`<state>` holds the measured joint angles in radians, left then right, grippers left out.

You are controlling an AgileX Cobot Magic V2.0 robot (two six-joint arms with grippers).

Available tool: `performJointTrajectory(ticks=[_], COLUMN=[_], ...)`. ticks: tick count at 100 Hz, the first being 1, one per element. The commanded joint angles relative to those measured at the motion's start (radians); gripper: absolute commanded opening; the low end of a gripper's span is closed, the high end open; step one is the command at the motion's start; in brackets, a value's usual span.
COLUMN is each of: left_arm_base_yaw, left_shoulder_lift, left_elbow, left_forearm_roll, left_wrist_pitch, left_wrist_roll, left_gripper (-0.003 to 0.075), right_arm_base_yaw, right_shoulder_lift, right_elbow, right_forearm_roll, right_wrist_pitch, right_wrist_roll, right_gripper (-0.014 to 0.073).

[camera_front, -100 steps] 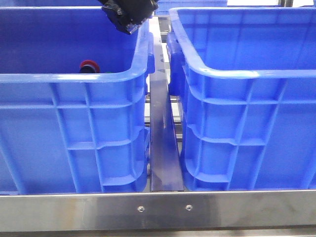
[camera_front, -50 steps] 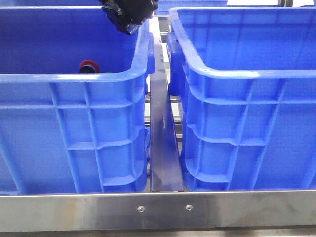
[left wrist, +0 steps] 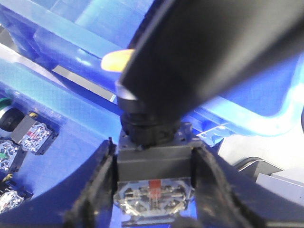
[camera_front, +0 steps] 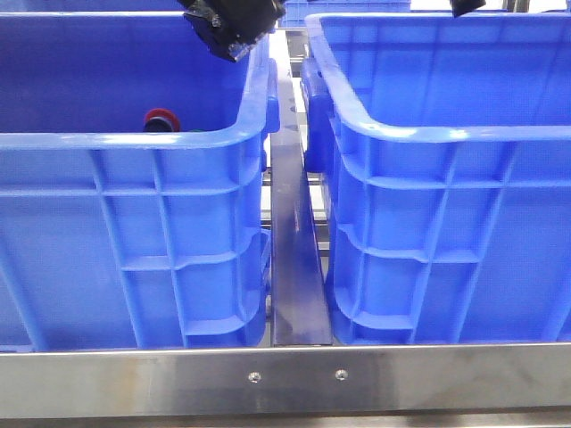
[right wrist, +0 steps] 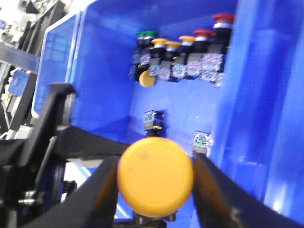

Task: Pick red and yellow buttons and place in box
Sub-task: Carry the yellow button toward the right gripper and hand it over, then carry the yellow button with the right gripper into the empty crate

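my right gripper is clamping a yellow button, its smooth domed cap sitting between the two black fingers, over the open left crate. inside that deep blue plastic crate i am seeing a row of buttons standing against a wall, with green, yellow and red caps. my left gripper is squeezing the boxy black base of another button, its clear contact block facing the camera; its cap colour i cannot tell. in the front view the left arm is hanging over the left crate, above the far right corner of its thick rolled rim, and a red button is showing inside it.
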<state>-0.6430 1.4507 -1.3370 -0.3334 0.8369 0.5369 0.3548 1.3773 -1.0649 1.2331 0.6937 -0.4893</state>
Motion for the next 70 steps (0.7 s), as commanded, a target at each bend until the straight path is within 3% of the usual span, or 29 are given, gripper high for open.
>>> performJointTrajectory(ticks=[1,13,32,56,70], left_arm_base_yaw=[-0.009,-0.009,-0.009,-0.009,-0.009], left_shoulder_lift=[-0.037,-0.037,-0.037,-0.043,-0.045], left_elbow=[-0.028,-0.028,-0.028,-0.073,-0.1], left_forearm_roll=[-0.031,-0.031,-0.029,-0.029,-0.029], left_wrist_pitch=[-0.054,-0.049,-0.05,-0.014,0.016], left_wrist_roll=[0.0,0.0,0.0,0.0,0.0], left_gripper=[0.017,0.0218,0.0568,0.0587,0.0587], right_arm_base_yaw=[0.0,0.0,-0.008,-0.118,-0.204], right_shoulder_lift=[-0.028,-0.028,-0.034,-0.052,-0.072], right_elbow=[-0.036,-0.036,-0.037,-0.087,-0.101], right_forearm_roll=[0.056,0.063,0.068,0.067,0.066], right_wrist_pitch=[0.009,0.013,0.01,0.01,-0.015], right_wrist_roll=[-0.015,-0.015,-0.015,-0.081,-0.212], right_gripper=[0.0161,0.0119,0.0119,0.0119,0.0119])
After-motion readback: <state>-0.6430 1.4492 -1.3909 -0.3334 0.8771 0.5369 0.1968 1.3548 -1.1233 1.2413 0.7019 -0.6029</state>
